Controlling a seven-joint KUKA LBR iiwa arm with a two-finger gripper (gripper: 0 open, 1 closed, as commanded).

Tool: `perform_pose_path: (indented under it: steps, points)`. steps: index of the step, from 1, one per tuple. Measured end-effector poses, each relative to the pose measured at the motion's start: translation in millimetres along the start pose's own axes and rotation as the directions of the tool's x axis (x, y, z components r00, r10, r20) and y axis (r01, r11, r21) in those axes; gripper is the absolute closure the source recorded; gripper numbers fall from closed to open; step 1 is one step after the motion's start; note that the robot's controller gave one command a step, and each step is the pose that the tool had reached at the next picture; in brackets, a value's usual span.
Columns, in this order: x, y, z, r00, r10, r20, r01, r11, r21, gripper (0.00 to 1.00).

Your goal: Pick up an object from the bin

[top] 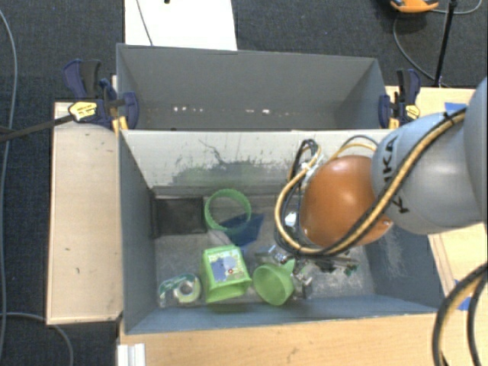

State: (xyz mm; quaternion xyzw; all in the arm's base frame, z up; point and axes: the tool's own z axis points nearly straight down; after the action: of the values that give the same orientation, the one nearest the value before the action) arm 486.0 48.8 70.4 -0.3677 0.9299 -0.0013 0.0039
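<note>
**Gripper sitting low beside the green cup**

The gripper (pixel 300 274) is hanging low near the front of the bin (pixel 396 277), under the arm's orange cover. Whether it is spread or clenched I cannot tell. A green cup (pixel 273 284), lying on its side, is resting just to its left, seemingly touching it. A green box (pixel 225 273) is lying further left, and a green ring (pixel 227 208) behind that. I am judging this the approach step, with nothing lifted. The next move is calling for centring on the cup, then closing.
</note>
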Motion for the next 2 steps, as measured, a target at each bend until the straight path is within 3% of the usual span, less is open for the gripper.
perform_pose_path:
  steps: [2]
  points:
    - [4.9,-2,-110,0.999,0.050,-0.003,-0.050,0.999,-0.003,1.00]
